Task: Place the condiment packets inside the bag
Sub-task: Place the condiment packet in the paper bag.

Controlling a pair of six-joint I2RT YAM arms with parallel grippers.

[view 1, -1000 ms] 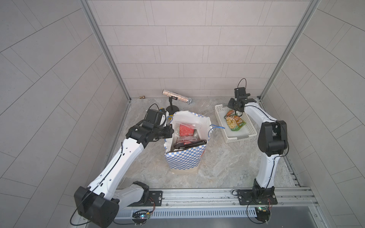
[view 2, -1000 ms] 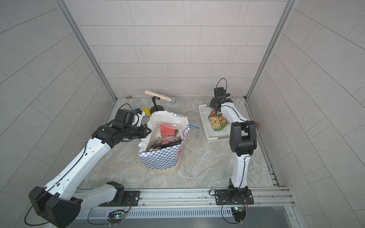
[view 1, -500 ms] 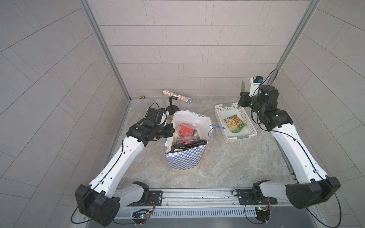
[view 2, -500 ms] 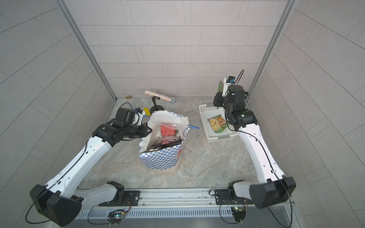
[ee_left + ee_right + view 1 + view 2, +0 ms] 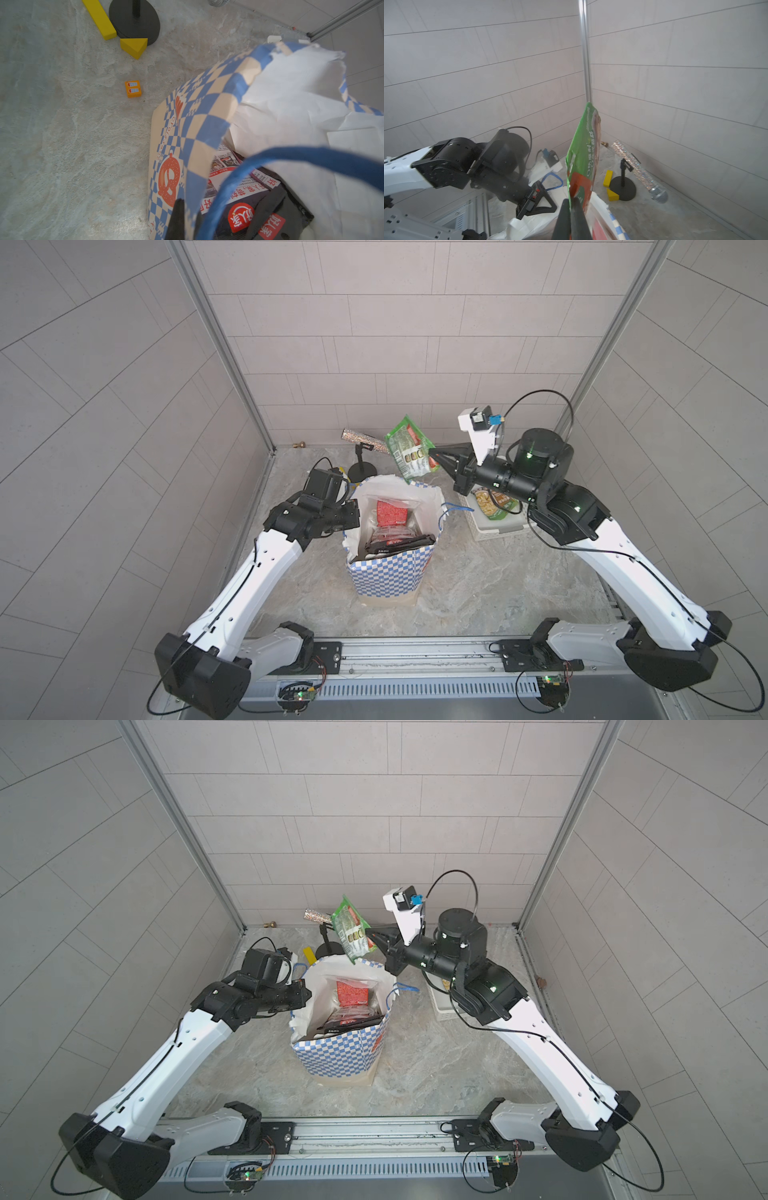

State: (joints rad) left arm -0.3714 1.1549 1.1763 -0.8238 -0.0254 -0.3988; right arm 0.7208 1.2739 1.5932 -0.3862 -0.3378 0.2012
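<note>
**Top views.** In both top views the right end effector [image 5: 432, 452] is clamped on a corner of a green condiment packet [image 5: 409, 454]. It holds the packet high, just over the rear rim of the checkered paper bag [image 5: 386, 576]. A second ago this arm was down in the white basket [image 5: 498, 531], so the pick is done and the carry looks nearly finished. A second green packet [image 5: 492, 506] lies in the basket. A red packet [image 5: 352, 994] and a dark packet [image 5: 349, 1021] already sit inside the bag. The left end effector [image 5: 305, 992] is at the bag's left rim, where it was a second ago.

**Left wrist.** One dark finger [image 5: 176, 218] lies against the outside of the bag's wall [image 5: 207, 104]. The other is hidden behind the paper and the blue cord handle [image 5: 291, 153]. I cannot tell whether the rim is pinched or being let go.

**Right wrist.** The right end effector [image 5: 572, 207] is shut tight on the red lower corner of the green condiment packet [image 5: 583, 149], which stands edge-on. The bag's white mouth [image 5: 529, 224] is right below. The packet probably needs to come a little further over the opening before release, or it may catch the rim.
</note>
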